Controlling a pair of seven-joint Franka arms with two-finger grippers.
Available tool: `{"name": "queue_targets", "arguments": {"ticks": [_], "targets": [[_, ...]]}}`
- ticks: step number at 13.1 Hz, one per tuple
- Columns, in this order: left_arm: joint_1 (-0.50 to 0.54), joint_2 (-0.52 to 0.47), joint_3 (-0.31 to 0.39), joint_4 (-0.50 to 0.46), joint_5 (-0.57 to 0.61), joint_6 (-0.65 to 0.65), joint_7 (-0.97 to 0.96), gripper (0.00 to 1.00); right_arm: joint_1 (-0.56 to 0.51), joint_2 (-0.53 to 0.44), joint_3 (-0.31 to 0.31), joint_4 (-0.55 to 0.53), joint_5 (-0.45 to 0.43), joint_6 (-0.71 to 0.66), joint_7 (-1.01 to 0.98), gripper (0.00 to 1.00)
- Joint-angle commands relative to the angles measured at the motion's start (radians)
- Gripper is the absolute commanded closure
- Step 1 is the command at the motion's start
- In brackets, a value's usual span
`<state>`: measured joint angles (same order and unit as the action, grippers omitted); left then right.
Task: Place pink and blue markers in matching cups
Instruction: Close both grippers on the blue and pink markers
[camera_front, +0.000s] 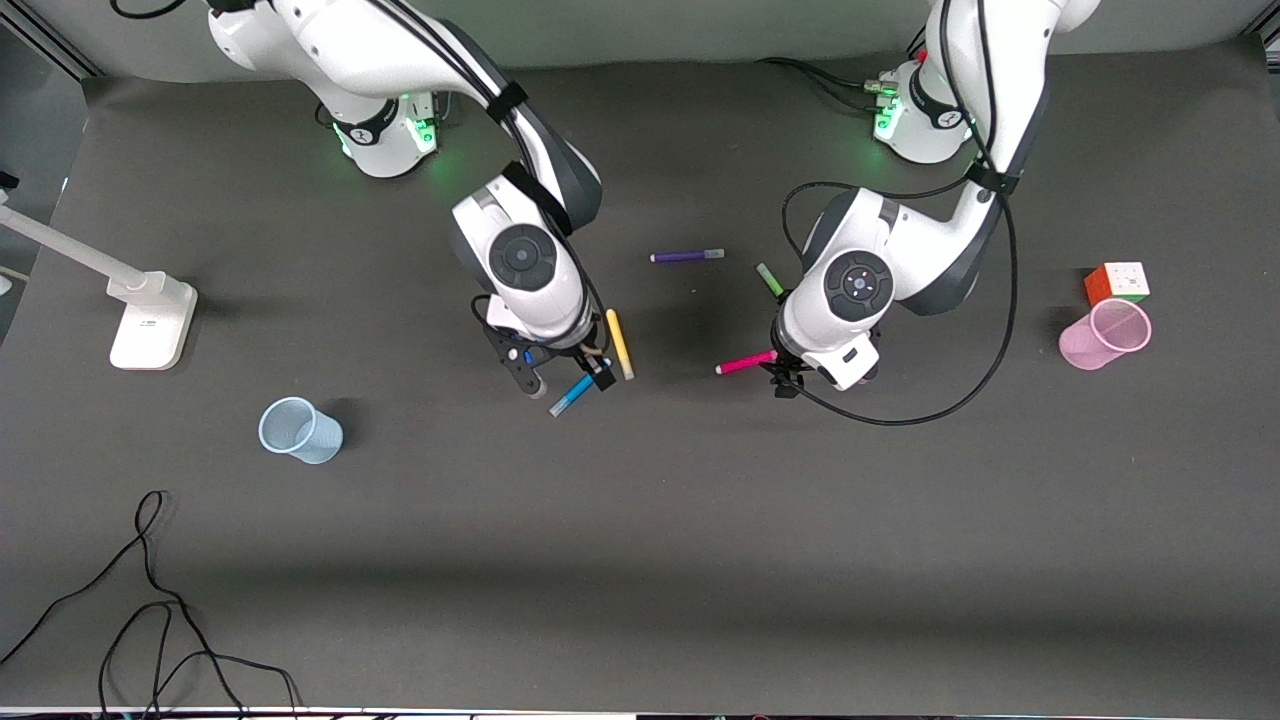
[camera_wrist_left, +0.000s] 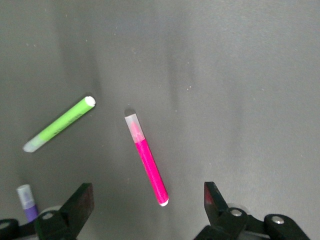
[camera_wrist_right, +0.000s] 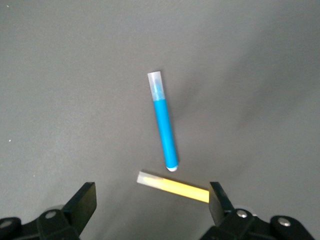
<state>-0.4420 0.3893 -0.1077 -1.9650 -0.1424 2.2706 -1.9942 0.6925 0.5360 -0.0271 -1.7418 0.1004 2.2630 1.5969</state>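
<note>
a purple marker lies flat on the dark table mat. every other item is placed from it. the green marker lies near it, toward the left arm's end. the yellow marker lies nearer the front camera. a colour cube sits well apart at the left arm's end. a white stand base sits at the right arm's end, and loose black cable lies much nearer the camera.

high front camera facing robots, wrist cameras close above table
</note>
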Motion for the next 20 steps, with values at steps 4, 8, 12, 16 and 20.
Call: {"name": "queue_targets", "arguments": {"ticks": [4, 8, 12, 16, 20], "targets": [[-0.069, 0.052, 0.019, -0.035, 0.018, 0.113, -0.212, 0.02, 0.021, 0.062, -0.01, -0.08, -0.018, 0.193, 0.037, 0.0], [-0.092, 0.069, 0.022, -0.109, 0.02, 0.216, -0.219, 0.03, 0.042, 0.107, -0.01, -0.082, -0.018, 0.211, 0.037, 0.0], [-0.103, 0.075, 0.025, -0.163, 0.02, 0.311, -0.219, 0.04, 0.053, 0.139, -0.01, -0.081, -0.016, 0.242, 0.037, 0.0], [-0.127, 0.121, 0.03, -0.164, 0.02, 0.38, -0.235, 0.08, 0.053, 0.145, -0.01, -0.082, -0.018, 0.253, 0.032, 0.14], [-0.246, 0.148, 0.118, -0.186, 0.058, 0.429, -0.239, 0.25, 0.052, 0.144, -0.01, -0.081, -0.019, 0.25, 0.018, 0.56]]}}
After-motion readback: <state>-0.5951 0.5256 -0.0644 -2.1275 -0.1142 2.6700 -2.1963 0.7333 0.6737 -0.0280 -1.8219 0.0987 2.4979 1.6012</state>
